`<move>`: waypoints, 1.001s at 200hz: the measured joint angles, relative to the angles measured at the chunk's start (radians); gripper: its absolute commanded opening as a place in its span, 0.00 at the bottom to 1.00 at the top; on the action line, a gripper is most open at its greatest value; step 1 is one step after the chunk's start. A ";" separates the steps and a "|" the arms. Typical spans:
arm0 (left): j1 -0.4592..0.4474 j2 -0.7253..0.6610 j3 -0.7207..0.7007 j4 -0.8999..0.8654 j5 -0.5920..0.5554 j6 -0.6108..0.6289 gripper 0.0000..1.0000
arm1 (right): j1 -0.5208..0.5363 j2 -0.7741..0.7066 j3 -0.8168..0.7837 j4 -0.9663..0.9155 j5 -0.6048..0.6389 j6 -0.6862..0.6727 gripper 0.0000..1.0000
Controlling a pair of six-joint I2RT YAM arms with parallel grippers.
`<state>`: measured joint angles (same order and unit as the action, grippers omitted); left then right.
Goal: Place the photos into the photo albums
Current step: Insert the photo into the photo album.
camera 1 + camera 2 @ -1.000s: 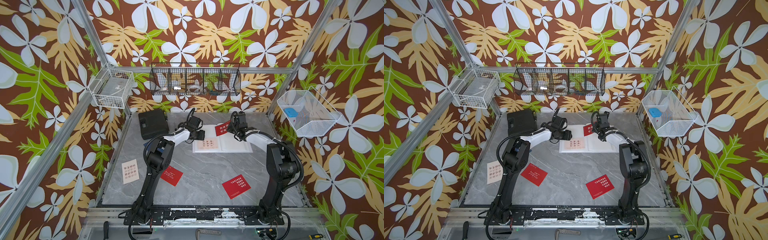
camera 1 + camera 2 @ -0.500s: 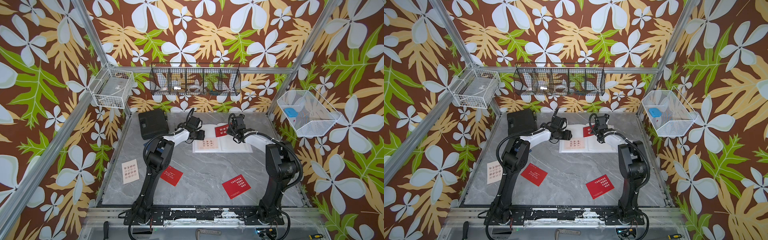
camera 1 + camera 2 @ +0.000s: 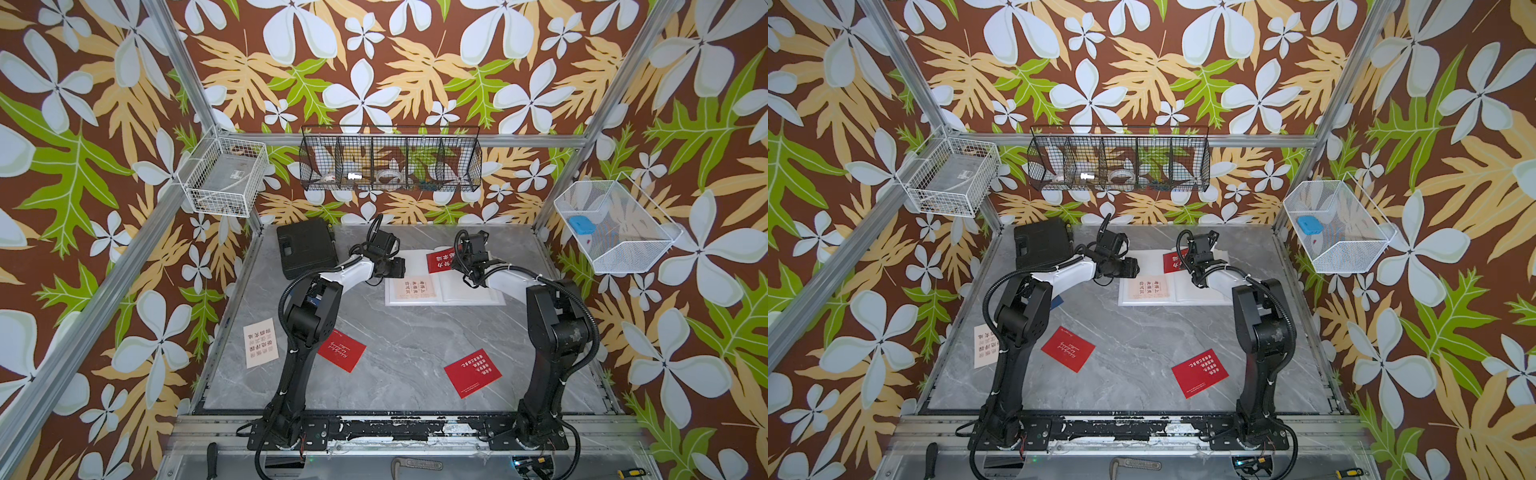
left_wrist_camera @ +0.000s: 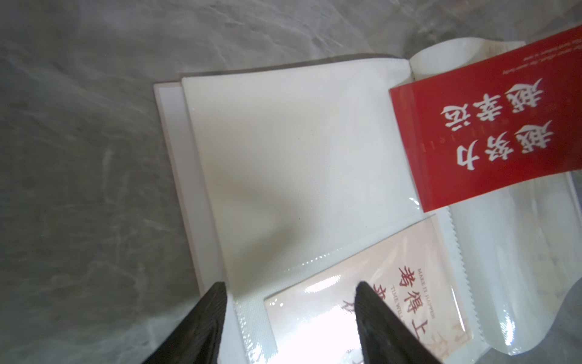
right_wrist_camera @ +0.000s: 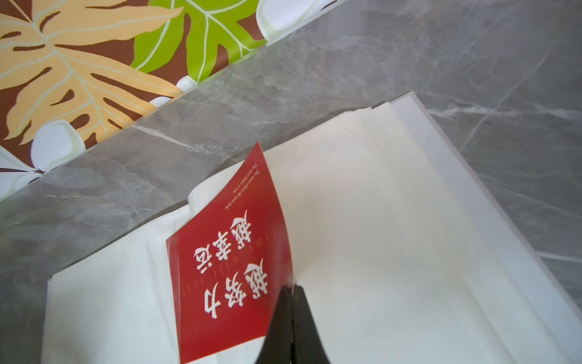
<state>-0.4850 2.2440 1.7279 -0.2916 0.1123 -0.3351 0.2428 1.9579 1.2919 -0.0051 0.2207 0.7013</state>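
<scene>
The white photo album (image 3: pixel 471 293) (image 3: pixel 1200 296) lies open at the back of the table. A cream photo (image 3: pixel 413 288) (image 4: pixel 409 293) sits inside the clear sleeve of its left page. My right gripper (image 5: pixel 291 287) is shut on the edge of a red photo (image 5: pixel 226 258) (image 3: pixel 440 261) and holds it tilted over the album's spine. My left gripper (image 4: pixel 289 285) is open and hovers over the left page (image 4: pixel 299 151), with nothing between its fingers. Two red photos (image 3: pixel 341 350) (image 3: pixel 473 372) and a cream photo (image 3: pixel 260 343) lie loose near the front.
A black plastic case (image 3: pixel 306 248) lies at the back left beside the album. Wire baskets hang on the left wall (image 3: pixel 224 176), the back wall (image 3: pixel 390 160) and the right wall (image 3: pixel 615 226). A blue corner (image 3: pixel 1058 300) shows under the left arm.
The right gripper, with the red photo in it, has shifted slightly to the left over the album. The left arm has moved slightly up and to the left.
</scene>
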 measured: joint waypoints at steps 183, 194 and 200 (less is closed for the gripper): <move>0.000 -0.007 -0.035 0.015 0.000 -0.029 0.67 | 0.000 0.016 -0.015 0.012 -0.043 0.023 0.00; 0.000 -0.007 -0.036 0.018 0.000 -0.029 0.67 | 0.000 0.024 -0.014 0.016 -0.064 0.021 0.00; 0.000 -0.007 -0.037 0.019 0.000 -0.029 0.67 | 0.000 0.027 -0.014 0.018 -0.067 0.021 0.00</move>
<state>-0.4847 2.2368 1.6909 -0.2729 0.1127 -0.3645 0.2428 1.9846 1.2778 0.0128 0.1535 0.7219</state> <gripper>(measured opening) 0.670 0.049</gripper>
